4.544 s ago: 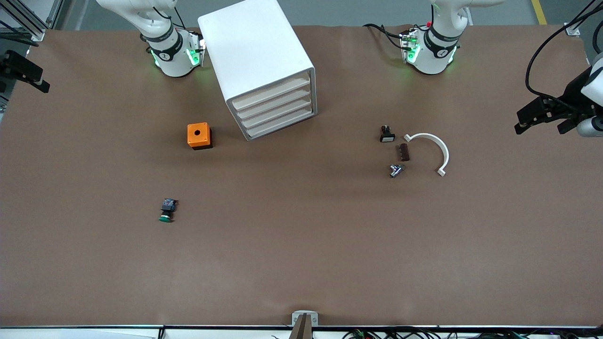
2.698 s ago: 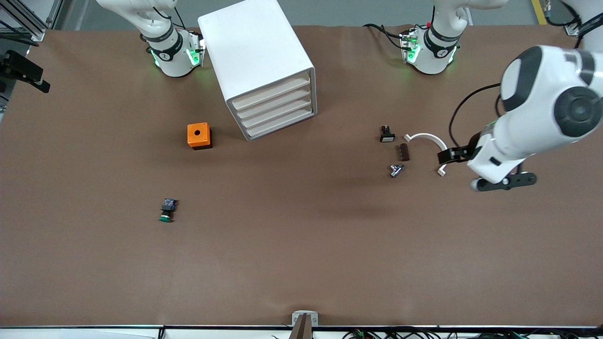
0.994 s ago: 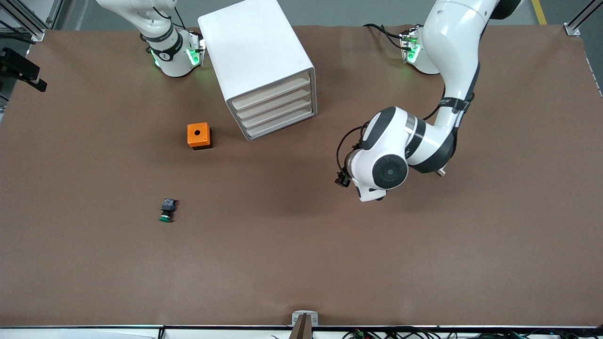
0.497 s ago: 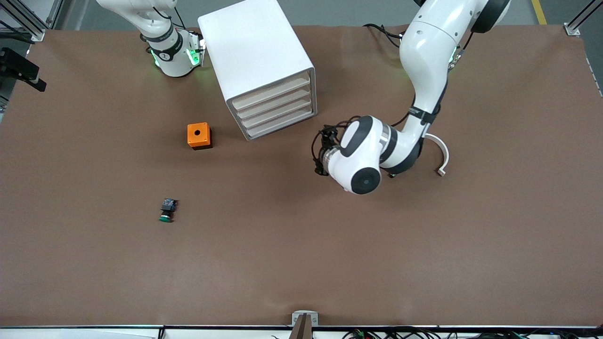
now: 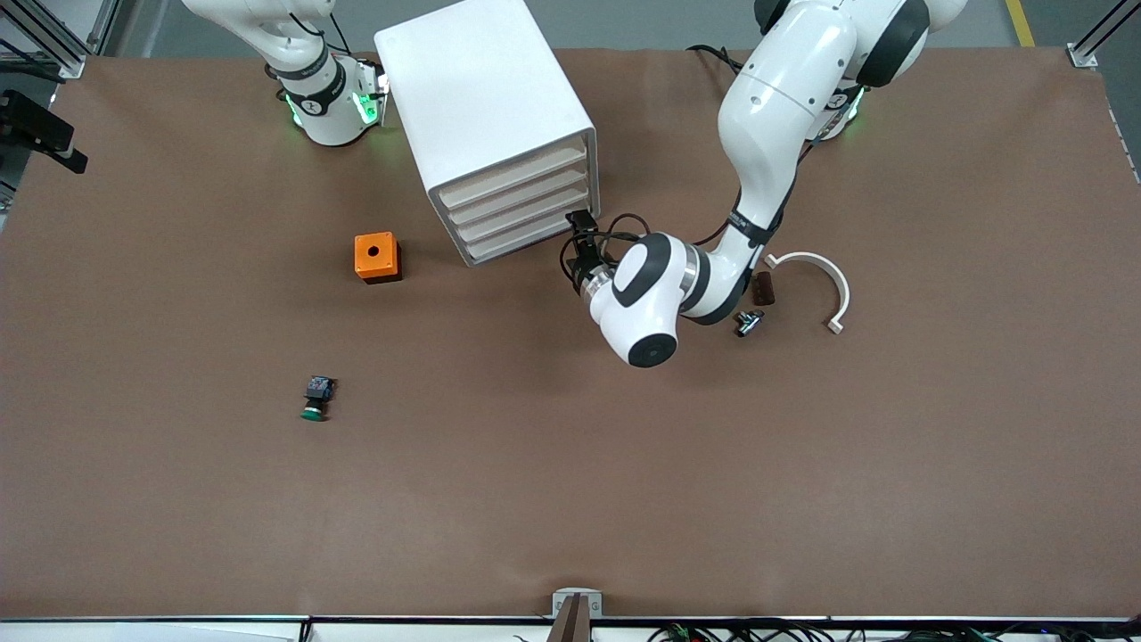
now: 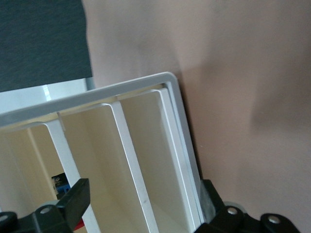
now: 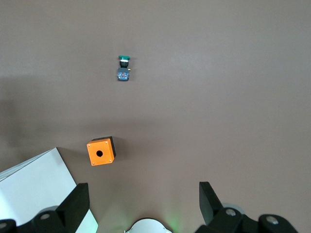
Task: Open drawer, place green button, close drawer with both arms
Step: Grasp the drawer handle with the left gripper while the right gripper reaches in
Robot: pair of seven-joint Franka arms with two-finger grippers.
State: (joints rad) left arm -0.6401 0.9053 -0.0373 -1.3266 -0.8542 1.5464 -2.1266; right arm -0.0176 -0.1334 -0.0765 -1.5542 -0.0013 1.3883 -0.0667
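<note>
The white four-drawer cabinet (image 5: 486,98) stands near the right arm's base, and all its drawers are shut. The drawer (image 5: 526,212) is third from the top. My left gripper (image 5: 581,223) is open right at the cabinet's front, at the corner toward the left arm's end. In the left wrist view its fingers (image 6: 77,196) stand wide apart before the cream drawer fronts (image 6: 141,145), holding nothing. The button (image 5: 315,399) lies on the table nearer the front camera than the orange box; it also shows in the right wrist view (image 7: 123,68). My right gripper (image 7: 143,206) is open and waits high above the table.
An orange box with a hole (image 5: 377,257) sits beside the cabinet toward the right arm's end. A white curved piece (image 5: 816,267), a brown part (image 5: 763,287) and a small metal part (image 5: 747,323) lie by the left arm's elbow.
The left arm has swung in from its end of the table and brought its gripper to the cabinet's front. The right arm, button and orange box have not moved.
</note>
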